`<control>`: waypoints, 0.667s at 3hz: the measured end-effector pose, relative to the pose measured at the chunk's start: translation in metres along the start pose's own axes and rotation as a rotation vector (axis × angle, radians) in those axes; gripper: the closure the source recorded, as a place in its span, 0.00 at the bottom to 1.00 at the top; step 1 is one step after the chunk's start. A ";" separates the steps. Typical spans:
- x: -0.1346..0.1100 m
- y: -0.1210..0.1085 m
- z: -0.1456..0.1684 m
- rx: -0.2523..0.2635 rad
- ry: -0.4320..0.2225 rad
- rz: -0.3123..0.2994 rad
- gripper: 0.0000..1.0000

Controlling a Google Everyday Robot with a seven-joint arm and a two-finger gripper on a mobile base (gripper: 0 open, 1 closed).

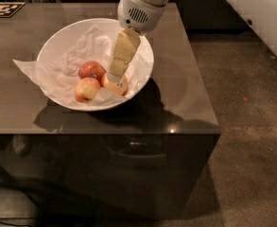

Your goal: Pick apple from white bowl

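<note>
The gripper (pixel 114 77) reaches down into the bowl (pixel 57 38), its tip on the apple (pixel 119 87) directly beneath, a red apple (pixel 91 70) and a pale apple (pixel 86 90) just beside it; whether it grips cannot be told.

a red apple (pixel 91 70) beside a pale apple (pixel 86 90) on crumpled paper (pixel 76 46), glossy table (pixel 190 70)

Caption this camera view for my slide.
Gripper at the yellow-orange stickered apple inside the wide, paper-lined glossy white bowl.
</note>
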State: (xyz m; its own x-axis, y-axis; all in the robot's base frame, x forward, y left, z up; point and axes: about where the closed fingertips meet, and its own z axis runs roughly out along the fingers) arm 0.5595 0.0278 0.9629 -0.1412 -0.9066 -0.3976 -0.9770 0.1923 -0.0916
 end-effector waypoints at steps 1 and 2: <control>0.023 -0.024 0.049 -0.012 0.017 0.014 0.00; 0.020 -0.021 0.044 -0.006 0.007 0.012 0.00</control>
State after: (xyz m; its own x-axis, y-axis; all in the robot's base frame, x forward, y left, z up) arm 0.5847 0.0221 0.9165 -0.1536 -0.9069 -0.3924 -0.9762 0.2008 -0.0820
